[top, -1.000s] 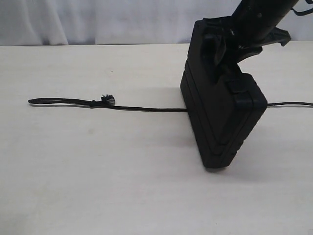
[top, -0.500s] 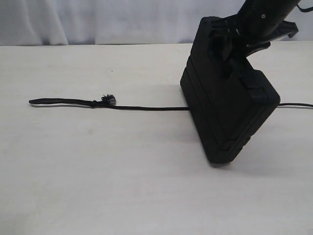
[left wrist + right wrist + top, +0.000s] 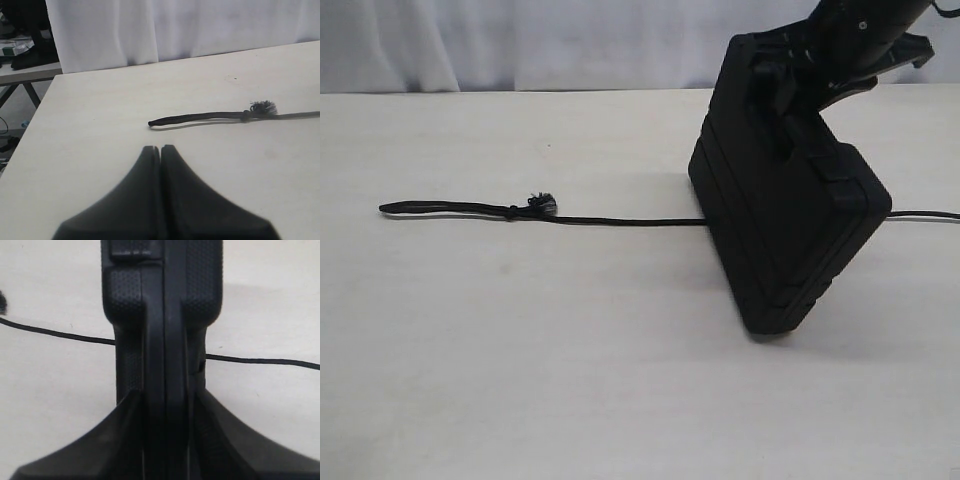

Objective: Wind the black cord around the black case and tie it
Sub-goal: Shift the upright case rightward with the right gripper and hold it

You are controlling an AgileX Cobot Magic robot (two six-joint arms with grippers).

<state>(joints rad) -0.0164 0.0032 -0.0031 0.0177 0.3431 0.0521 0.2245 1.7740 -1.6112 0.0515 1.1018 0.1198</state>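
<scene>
Progress is 0 wraps: case (image 3: pixel 780 220) tilts on edge over the cord (image 3: pixel 620 221) near the tabletop's (image 3: pixel 620 390) right edge, right gripper (image 3: pixel 167 395) astride it, grip I cannot tell, left gripper (image 3: pixel 160 148) pressed together.

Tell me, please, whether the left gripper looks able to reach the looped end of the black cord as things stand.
Probably yes: only bare table lies between the left gripper and the black cord, though its jaws are shut.
</scene>
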